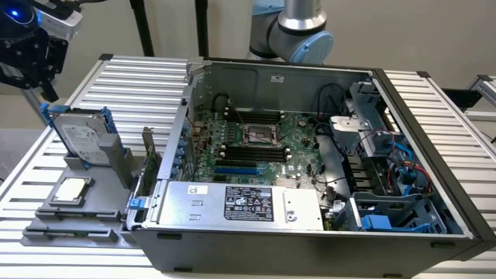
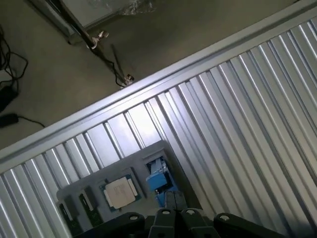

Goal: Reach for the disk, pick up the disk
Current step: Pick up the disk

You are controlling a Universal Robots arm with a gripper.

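Note:
The disk [image 1: 81, 136] is a silver-grey hard drive with a white label and blue rails. It stands on edge in a grey holder on the exterior view's left. My black gripper [image 1: 48, 92] hangs above and just beyond the disk's upper corner, apart from it. In the wrist view the gripper [image 2: 173, 197] has its fingers pressed together, shut, with nothing between them. The disk's blue rail [image 2: 158, 181] lies right beside the fingertips, seen end-on.
A small square chip [image 1: 71, 190] sits on the grey tray [image 1: 54, 232] in front of the disk. An open computer case [image 1: 403, 116] with a silver power supply [image 1: 248, 203] stands close on the exterior view's right. The ribbed metal table [image 1: 132, 75] extends behind.

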